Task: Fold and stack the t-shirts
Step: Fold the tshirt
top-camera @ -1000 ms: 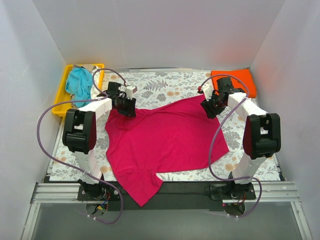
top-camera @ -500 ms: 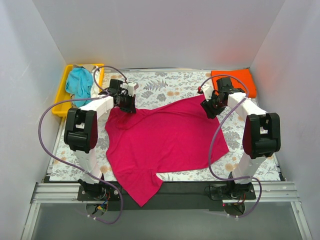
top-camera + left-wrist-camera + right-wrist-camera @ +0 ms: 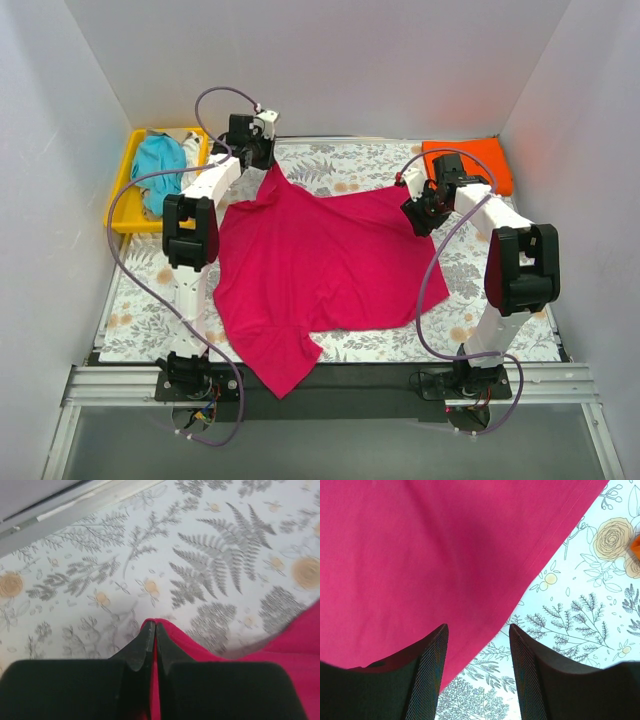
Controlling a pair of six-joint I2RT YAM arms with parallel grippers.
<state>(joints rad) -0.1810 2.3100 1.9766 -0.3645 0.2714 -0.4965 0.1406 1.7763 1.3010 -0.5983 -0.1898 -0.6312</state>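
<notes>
Magenta t-shirt (image 3: pixel 320 265) lies spread on the floral surface (image 3: pixel 340 170), its far-left corner pinched up by the left gripper (image 3: pixel 151 627), jaws clamped on the cloth. Over its right hem the right gripper (image 3: pixel 477 630) hovers, jaws apart. Beyond its far-right corner lies an orange t-shirt (image 3: pixel 470 165); off its far-left, a teal t-shirt (image 3: pixel 158 165) in a yellow tray (image 3: pixel 132 152).

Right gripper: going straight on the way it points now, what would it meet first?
Probably the hem of the magenta t-shirt, lying just ahead of the open right gripper; bare floral tablecloth starts right beside it.
</notes>
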